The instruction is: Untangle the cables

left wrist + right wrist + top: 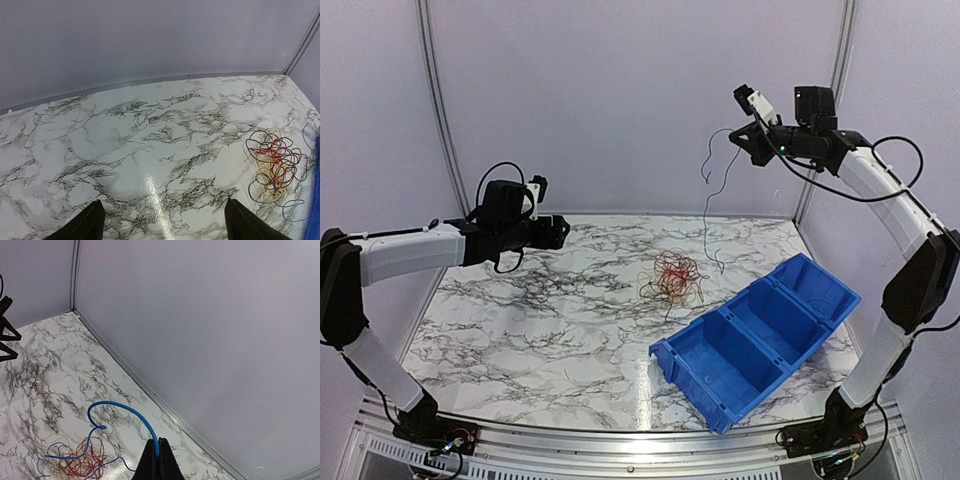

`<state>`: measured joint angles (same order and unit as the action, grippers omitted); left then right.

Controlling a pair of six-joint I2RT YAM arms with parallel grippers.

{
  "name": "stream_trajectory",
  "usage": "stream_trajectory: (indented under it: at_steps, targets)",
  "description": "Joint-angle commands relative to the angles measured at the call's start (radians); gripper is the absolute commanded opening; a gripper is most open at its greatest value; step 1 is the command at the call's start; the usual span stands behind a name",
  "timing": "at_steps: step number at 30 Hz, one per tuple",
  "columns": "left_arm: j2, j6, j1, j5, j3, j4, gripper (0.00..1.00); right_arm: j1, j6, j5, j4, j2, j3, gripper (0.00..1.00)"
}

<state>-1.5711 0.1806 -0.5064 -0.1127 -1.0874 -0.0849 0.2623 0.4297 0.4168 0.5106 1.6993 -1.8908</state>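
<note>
L gripper (562, 232) wide open, empty, above white marble-pattern table (520, 320); tangle of thin red, orange, blue wire cables (675, 278) lies mid-table, near blue plastic bin (760, 330); R gripper (748, 143) raised high, pinching one thin blue cable (114, 403), which dangles.

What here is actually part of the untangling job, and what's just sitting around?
Part of the job:
- the tangled cables
- the blue cable, pinched in the right gripper and lifted above the pile
- the left gripper, open and holding nothing

Just lying about:
- the blue bin, untouched by either arm
- the marble table
</note>
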Motion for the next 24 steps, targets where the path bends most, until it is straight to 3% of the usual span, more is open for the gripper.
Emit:
stream_trajectory:
  at_steps: [1,11,24]
  targets:
    - [0.015,0.012,0.008,0.013,-0.031,-0.006,0.86,-0.007,-0.009,-0.013,-0.02,-0.042,0.004,0.0]
    - [0.011,0.039,0.023,-0.011,-0.031,-0.007,0.87,-0.015,0.011,-0.057,-0.019,-0.076,0.024,0.0]
    - [0.019,0.093,0.04,0.003,-0.026,-0.01,0.88,-0.221,0.041,-0.063,0.011,-0.189,0.103,0.0]
